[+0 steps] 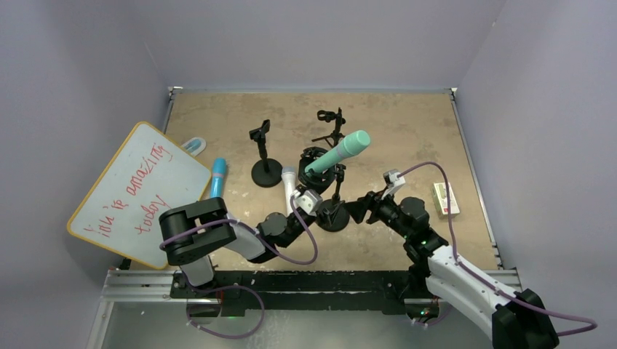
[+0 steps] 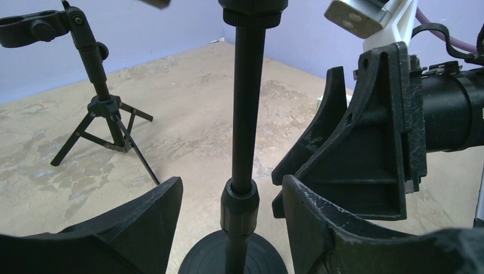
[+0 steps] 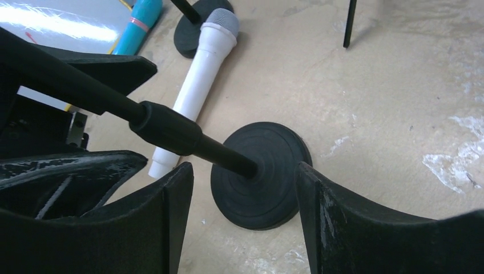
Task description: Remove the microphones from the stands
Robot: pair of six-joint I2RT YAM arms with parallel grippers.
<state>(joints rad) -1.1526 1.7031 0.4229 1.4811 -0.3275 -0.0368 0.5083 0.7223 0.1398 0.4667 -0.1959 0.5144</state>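
A teal microphone [image 1: 342,151] rests tilted in the clip of a black stand [image 1: 333,217] with a round base. My left gripper [image 1: 318,206] is at the stand's left. In the left wrist view its fingers [image 2: 142,228] straddle the stand's pole [image 2: 245,114] just above the collar [image 2: 240,205], open, with a gap on each side. My right gripper [image 1: 361,207] is at the stand's right, also open. In the right wrist view the stand's base [image 3: 268,194] lies just beyond its fingertips [image 3: 180,177], the pole's lower end between them. Neither wrist view shows the microphone.
A white microphone [image 1: 289,185] lies just left of the stand's base, a blue one [image 1: 217,178] beside a whiteboard [image 1: 138,193]. An empty round-base stand [image 1: 266,172] and a tripod stand [image 1: 331,127] stand behind. A small box [image 1: 444,198] lies at the right edge.
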